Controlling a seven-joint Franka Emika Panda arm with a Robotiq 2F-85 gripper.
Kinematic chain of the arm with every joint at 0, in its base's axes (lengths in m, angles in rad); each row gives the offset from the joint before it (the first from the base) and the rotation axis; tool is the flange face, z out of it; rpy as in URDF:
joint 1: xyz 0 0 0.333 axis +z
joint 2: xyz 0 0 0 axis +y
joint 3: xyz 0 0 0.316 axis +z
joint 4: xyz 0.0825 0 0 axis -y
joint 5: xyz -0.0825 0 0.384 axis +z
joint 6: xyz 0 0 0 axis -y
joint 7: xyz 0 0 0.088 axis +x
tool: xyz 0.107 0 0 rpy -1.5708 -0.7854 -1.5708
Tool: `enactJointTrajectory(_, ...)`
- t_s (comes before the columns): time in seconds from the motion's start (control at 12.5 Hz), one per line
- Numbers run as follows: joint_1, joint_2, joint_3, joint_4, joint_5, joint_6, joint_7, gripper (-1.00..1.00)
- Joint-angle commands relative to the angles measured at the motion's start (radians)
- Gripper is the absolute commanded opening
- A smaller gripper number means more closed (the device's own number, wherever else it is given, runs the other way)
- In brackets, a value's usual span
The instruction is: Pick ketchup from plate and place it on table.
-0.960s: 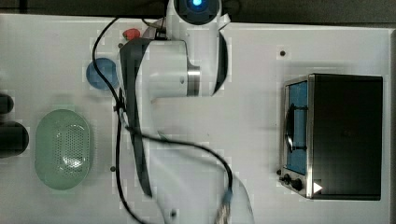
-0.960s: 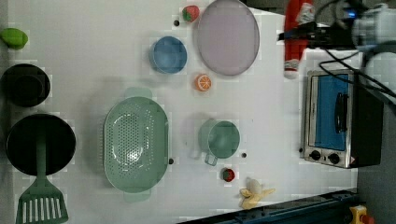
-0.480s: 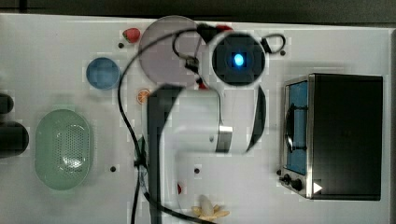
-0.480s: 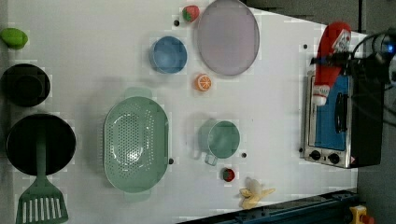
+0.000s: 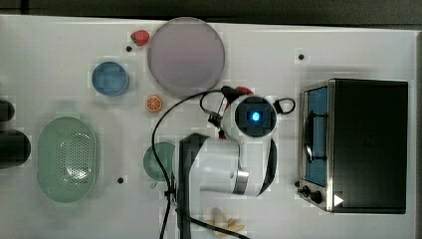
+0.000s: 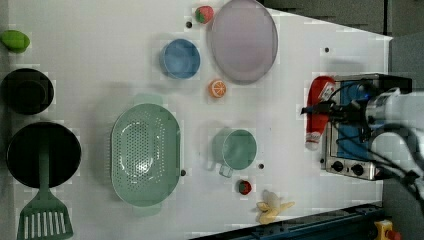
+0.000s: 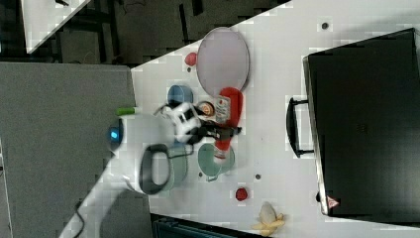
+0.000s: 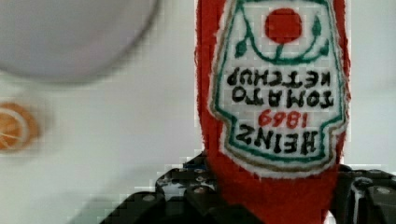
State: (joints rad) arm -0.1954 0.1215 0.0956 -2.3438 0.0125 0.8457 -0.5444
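Gripping ketchup (image 6: 318, 111), pincer (image 6: 320, 110) clenched above white table (image 6: 110, 40); plate (image 6: 243, 40) bare.

A robot lab: toy kitchenware on a white table (image 5: 59, 45) with screw holes.

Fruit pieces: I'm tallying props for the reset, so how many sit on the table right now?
5: the green lime at the table's far left, the strawberry beside the plate, the orange slice below the blue bowl, a small red fruit and the banana near the teal cup. The arm may hide others.
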Motion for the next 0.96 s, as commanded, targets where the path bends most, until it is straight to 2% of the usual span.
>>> enactJointTrajectory(0.08,0.015,0.04,0.004,-0.058,0.0,0.076,0.012,0.21)
enactJointTrajectory(0.4,0.015,0.147,0.003,-0.055,0.0,0.127,0.012,0.21)
enactJointTrajectory(0.48,0.015,0.162,0.001,-0.057,0.0,0.163,0.012,0.27)
enactJointTrajectory(0.72,0.015,0.149,0.005,-0.056,0.001,0.182,0.012,0.9)
enactJointTrajectory(0.8,0.015,0.13,0.008,-0.054,0.001,0.165,0.012,1.0)
enactJointTrajectory(0.96,0.015,0.07,0.015,-0.026,0.003,0.12,0.046,1.0)
